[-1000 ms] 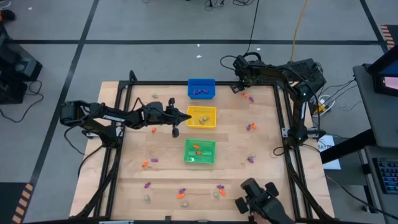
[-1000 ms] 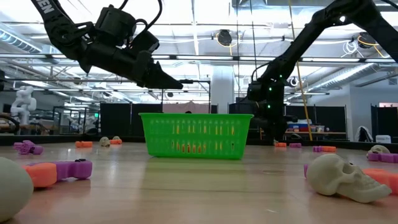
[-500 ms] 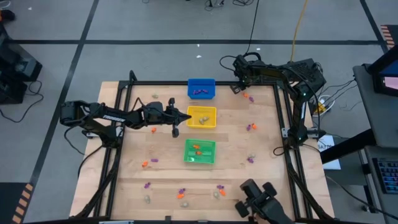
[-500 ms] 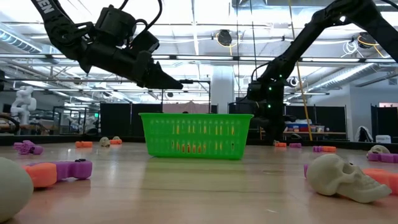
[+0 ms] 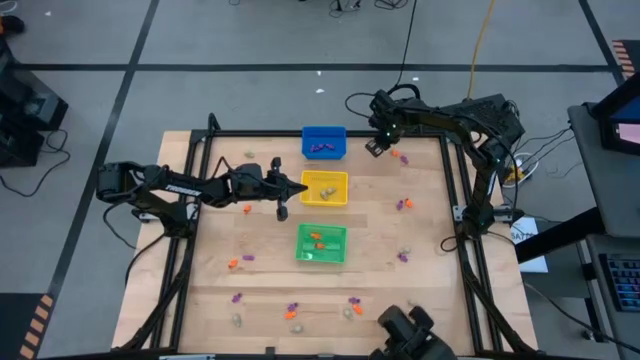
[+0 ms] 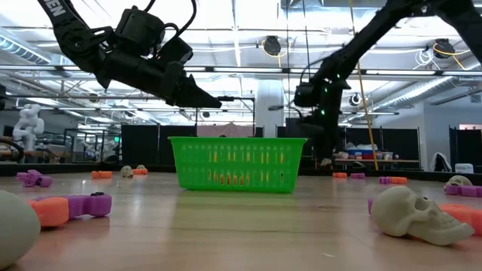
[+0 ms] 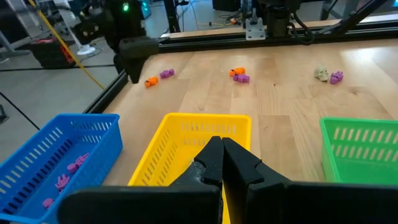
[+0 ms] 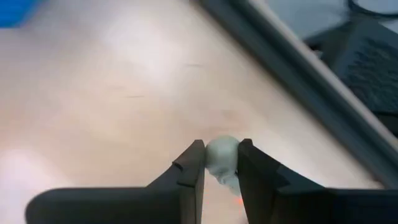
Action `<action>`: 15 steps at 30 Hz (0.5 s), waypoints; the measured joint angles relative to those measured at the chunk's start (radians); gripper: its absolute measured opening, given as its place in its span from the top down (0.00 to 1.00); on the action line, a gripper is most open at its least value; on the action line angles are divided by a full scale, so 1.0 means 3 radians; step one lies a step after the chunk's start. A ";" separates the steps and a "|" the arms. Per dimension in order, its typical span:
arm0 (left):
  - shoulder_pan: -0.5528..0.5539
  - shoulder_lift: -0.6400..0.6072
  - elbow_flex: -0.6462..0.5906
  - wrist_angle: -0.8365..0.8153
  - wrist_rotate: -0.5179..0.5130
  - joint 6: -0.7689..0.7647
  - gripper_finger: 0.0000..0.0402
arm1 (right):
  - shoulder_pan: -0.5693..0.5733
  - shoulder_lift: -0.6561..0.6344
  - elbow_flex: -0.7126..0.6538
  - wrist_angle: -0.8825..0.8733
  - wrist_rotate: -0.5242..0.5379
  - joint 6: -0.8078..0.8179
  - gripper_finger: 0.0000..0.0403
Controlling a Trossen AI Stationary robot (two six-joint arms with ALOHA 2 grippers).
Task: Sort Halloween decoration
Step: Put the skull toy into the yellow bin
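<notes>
The right pincer [image 8: 219,163] is clamped on a small pale skull [image 8: 222,157], its two fingers [image 8: 189,168] pressed against either side of it, above bare wood near the dark frame rail at the desk's edge. Seen from above, this pincer [image 5: 378,140] hangs at about one o'clock of the desk [image 5: 430,290], just right of the blue bin [image 5: 324,142], with an orange and a purple trinket lying beside it.

The left pincer [image 7: 221,159] has its fingers closed together with nothing visible between them. It sits over the near rim of the yellow bin [image 7: 186,134]; from above it [image 5: 292,187] is at the bin's nine o'clock side.

The blue bin holds purple pieces [image 7: 69,171], the yellow bin [image 5: 325,188] pale ones, and the green bin [image 5: 322,245] at the desk's centre orange ones.

Other trinkets lie scattered: an orange and purple pair [image 5: 403,204] at three o'clock, a pale one [image 5: 404,256] toward four, a mixed row [image 5: 292,311] along six o'clock, and an orange and purple pair [image 5: 239,261] at eight. In the low view a pale skull [image 6: 418,214] lies close by on the right.
</notes>
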State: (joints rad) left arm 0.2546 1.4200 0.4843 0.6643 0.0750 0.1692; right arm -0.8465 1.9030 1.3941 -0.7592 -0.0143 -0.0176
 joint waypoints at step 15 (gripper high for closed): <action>0.0000 0.0001 0.0000 -0.0001 0.0000 -0.0001 1.00 | 0.1331 -0.0388 0.0004 0.0188 -0.0493 0.0222 0.86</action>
State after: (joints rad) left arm 0.2546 1.4203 0.4843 0.6642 0.0750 0.1688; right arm -0.4471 1.7866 1.3952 -0.7027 -0.1621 0.0491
